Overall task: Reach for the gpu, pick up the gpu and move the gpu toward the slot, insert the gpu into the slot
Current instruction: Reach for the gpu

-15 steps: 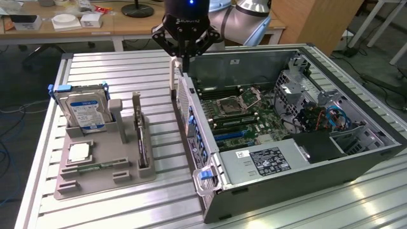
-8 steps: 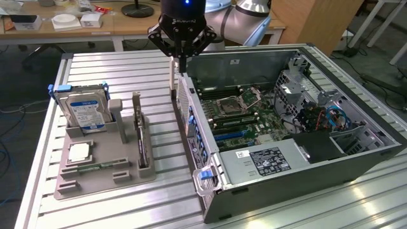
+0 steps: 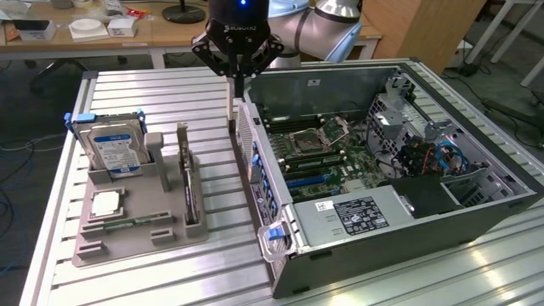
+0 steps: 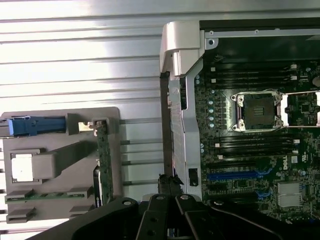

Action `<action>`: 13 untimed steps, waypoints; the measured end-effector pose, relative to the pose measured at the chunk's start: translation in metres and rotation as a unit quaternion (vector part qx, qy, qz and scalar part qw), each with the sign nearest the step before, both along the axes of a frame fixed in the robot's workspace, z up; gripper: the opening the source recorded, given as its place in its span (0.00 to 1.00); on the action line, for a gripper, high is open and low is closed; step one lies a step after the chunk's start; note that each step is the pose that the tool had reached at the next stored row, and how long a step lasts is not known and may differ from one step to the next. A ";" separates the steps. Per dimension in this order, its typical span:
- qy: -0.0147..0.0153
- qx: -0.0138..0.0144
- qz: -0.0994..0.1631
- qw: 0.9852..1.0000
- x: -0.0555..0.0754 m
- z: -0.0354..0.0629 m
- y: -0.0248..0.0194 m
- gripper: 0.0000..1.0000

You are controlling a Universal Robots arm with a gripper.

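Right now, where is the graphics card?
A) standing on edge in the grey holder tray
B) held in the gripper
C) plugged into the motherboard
A: the gpu stands on edge in the grey holder tray, which also holds the hard drive.

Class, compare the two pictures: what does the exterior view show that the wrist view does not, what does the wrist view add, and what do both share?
Exterior view: the robot arm, the power supply, blue cables, desks behind. Wrist view: the gpu seen edge-on from straight above. Shared: the gripper, the grey tray holding the gpu, the motherboard and its CPU socket.
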State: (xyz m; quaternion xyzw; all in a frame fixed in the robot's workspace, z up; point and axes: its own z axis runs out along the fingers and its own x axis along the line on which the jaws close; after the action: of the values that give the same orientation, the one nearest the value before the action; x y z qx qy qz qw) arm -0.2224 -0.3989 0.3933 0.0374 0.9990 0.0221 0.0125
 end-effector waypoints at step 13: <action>0.000 0.000 0.000 1.000 -0.012 0.0000 0.0000 0.10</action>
State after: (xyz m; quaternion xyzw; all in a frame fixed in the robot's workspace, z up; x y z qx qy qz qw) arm -0.2342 -0.3989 0.3933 0.0374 0.9990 0.0221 0.0125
